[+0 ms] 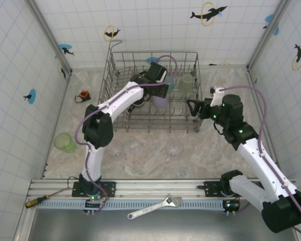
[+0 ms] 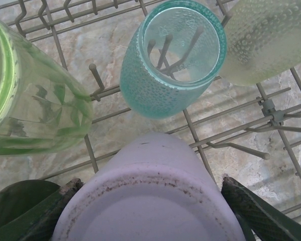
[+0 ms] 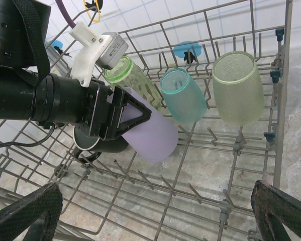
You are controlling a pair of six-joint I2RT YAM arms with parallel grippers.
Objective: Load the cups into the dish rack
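Note:
In the dish rack [image 1: 153,52] my left gripper [image 1: 161,90] stands open around a lavender cup [image 2: 150,191], which lies tilted on the tines. A thin gap shows at the right finger [image 2: 240,201]. Beyond it lean a green cup [image 2: 34,100], a teal cup [image 2: 170,65] and a pale yellow-green cup [image 2: 266,40]. A black cup [image 3: 92,145] lies under the left gripper. My right gripper [image 1: 191,108] hovers open at the rack's right side with nothing between its fingers [image 3: 283,211]. On the table lie a green cup [image 1: 65,142] and clear cups [image 1: 174,147].
An orange-and-black tape measure [image 1: 83,95] sits left of the rack. A wrench [image 1: 155,207] and a screwdriver [image 1: 39,201] lie by the front rail. Tiled walls close in both sides. Upright tines [image 3: 200,193] fill the rack's near rows.

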